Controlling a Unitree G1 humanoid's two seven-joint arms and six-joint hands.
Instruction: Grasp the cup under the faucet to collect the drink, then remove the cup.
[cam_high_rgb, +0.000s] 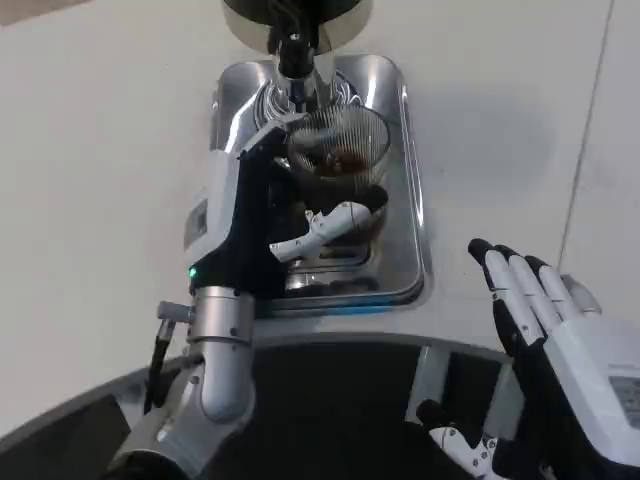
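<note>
A ribbed clear glass cup (338, 160) with dark drink in it stands upright on the steel drip tray (408, 180), just below and right of the black faucet (295, 55). My left hand (262, 215) grips the cup from its left side, the thumb (330, 225) wrapped across the cup's front near its base. My right hand (545, 330) hovers open at the lower right, fingers straight and spread, well away from the tray.
The dispenser's dark round body (297, 15) stands at the top edge behind the tray. A slotted grate (330, 262) lies in the tray's front part. White table surface (90, 150) stretches on both sides. The dark curved table edge (330, 400) runs along the bottom.
</note>
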